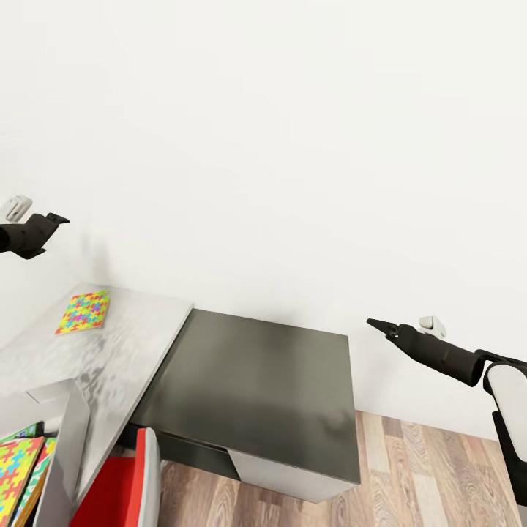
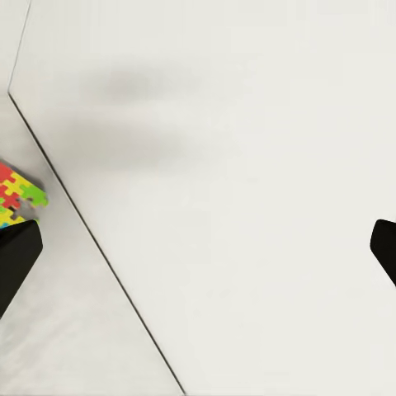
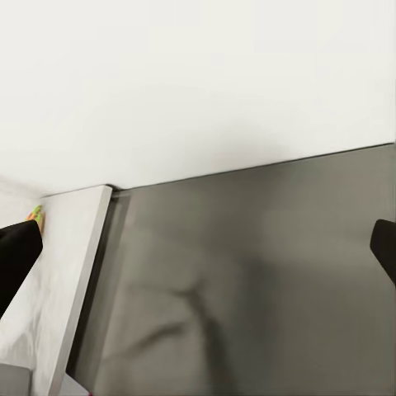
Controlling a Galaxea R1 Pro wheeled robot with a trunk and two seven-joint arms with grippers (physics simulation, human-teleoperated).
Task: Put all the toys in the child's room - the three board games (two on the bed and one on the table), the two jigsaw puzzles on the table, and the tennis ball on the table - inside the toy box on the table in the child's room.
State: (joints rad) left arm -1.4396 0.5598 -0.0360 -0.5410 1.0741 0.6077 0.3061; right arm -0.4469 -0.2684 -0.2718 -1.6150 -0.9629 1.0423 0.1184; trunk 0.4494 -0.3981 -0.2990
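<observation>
Left arm: raised at the left edge of the head view, forearm reaching inward.
Left gripper [image 1: 53, 219]: fingers spread wide apart, holding nothing.
Right arm: lower, stretched forward and inward.
Right gripper [image 1: 380, 326]: fingers spread wide, holding nothing.

dark cabinet [image 1: 256, 395], red chair [image 1: 121, 487], wood floor [image 1: 432, 476]

Bright, even light; soft grey shadows smear the white wall [image 1: 293, 110], and the dark cabinet top [image 1: 256, 380] shows dull, blurry sheen.

Open air above dark cabinet [image 1: 256, 395]
</observation>
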